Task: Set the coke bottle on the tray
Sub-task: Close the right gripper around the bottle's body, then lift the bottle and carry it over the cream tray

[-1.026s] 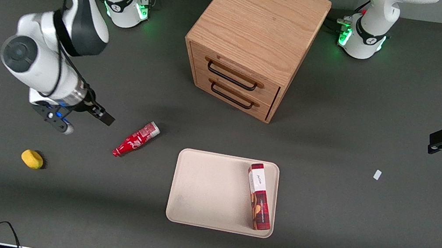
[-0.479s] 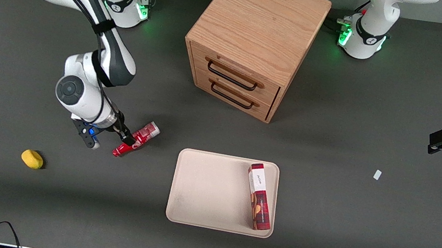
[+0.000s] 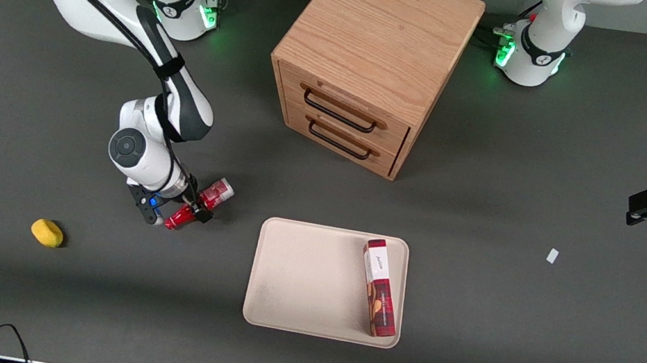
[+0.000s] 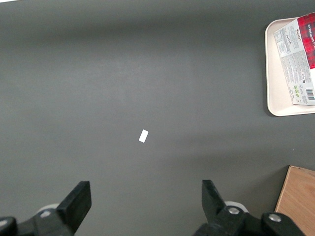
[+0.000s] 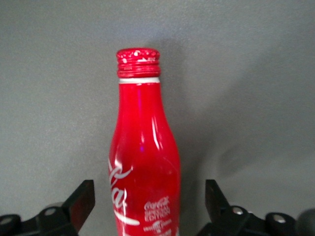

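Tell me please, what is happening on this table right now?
The right arm's pincer is open, one finger on each side of the coke bottle, which lies on the table. It is not gripped. The tray beside it holds only a biscuit box, with the bare part free for the bottle.

A robot lab: two arm bases (image 3: 189, 7) bolted to a grey table (image 3: 531, 344).

wooden cabinet (image 3: 375, 60) w/ 2 drawers | red biscuit box (image 3: 380, 288) | yellow lump (image 3: 47, 232) near working arm's end | tiny white scrap (image 3: 552, 256) on table (image 3: 531, 344)
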Motion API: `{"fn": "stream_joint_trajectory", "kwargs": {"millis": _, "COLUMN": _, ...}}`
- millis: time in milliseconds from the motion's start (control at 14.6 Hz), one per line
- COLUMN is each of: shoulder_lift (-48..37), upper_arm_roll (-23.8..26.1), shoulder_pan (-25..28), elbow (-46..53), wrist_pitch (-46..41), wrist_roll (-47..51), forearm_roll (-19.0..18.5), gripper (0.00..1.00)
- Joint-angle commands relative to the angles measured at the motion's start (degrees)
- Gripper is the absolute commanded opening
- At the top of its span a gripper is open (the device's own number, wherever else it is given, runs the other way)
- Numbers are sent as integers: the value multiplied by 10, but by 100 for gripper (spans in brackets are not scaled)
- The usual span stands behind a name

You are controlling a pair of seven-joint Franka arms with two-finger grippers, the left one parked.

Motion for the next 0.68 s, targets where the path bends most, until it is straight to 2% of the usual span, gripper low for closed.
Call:
{"fn": "stream_joint_trajectory", "kwargs": {"millis": 0, "shoulder_lift": 9, "upper_arm_roll": 0, "shoulder_pan": 3, "elbow": -6, "wrist_pitch": 28, "wrist_roll": 20, "forearm_roll": -8, "gripper": 65}}
{"fn": "stream_joint_trajectory", "kwargs": {"millis": 68, "shoulder_lift": 8, "upper_arm_roll": 0, "shoulder_pan": 3, "elbow": -4, "wrist_pitch": 28, "wrist_roll": 20, "forearm_roll": -8, "gripper": 41}}
{"fn": "stream_joint_trajectory", "kwargs": {"millis": 205, "shoulder_lift": 8, "upper_arm_roll": 0, "shoulder_pan": 3, "elbow": -3, "wrist_pitch": 28, "wrist_roll": 19, "forearm_roll": -8, "gripper": 5}}
{"fn": "stream_joint_trajectory", "kwargs": {"millis": 274, "shoulder_lift": 8, "upper_arm_roll": 0, "shoulder_pan": 2, "elbow": -2, "wrist_pitch": 27, "wrist_roll": 15, "forearm_roll": -8, "gripper": 0}}
{"fn": "stream_joint_trajectory", "kwargs": {"millis": 410, "shoulder_lift": -1, "upper_arm_roll": 0, "shoulder_pan": 1, "elbow": 2, "wrist_pitch": 21, "wrist_roll": 9, "forearm_roll": -12, "gripper": 0}}
{"fn": "stream_joint_trajectory", "kwargs": {"millis": 615, "shoulder_lift": -35, "upper_arm_roll": -1, "shoulder_pan": -6, "elbow": 25, "wrist_pitch": -34, "wrist_roll": -21, "forearm_roll": -51, "gripper": 0}}
